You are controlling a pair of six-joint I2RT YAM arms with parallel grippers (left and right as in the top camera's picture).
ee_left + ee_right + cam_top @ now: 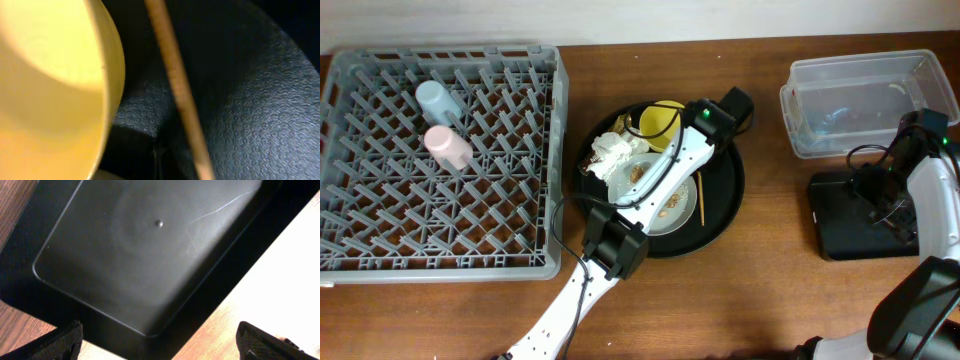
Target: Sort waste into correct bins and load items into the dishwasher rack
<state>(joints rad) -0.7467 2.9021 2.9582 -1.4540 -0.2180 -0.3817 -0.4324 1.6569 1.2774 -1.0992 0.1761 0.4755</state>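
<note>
Overhead, you have the dishwasher rack (440,268) at 9 o'clock on the tabletop (770,300), with the light-blue cup (438,100) and pink cup (448,146) in it. Your left arm (670,165) crosses the round black tray (725,195). On that tray the yellow bowl (658,122) sits at 12 o'clock, napkins (613,153) at 10, a chopstick (699,197) at 3, and the plate (660,222) at 6. The right claw (878,195) hangs over the flat black tray (840,235) at 3 o'clock.

In the left wrist view the bowl fills 9 o'clock, with the chopstick just beside it. The left claw is shut.

In the right wrist view the fingertips (60,340) are spread wide above the flat tray.
</note>
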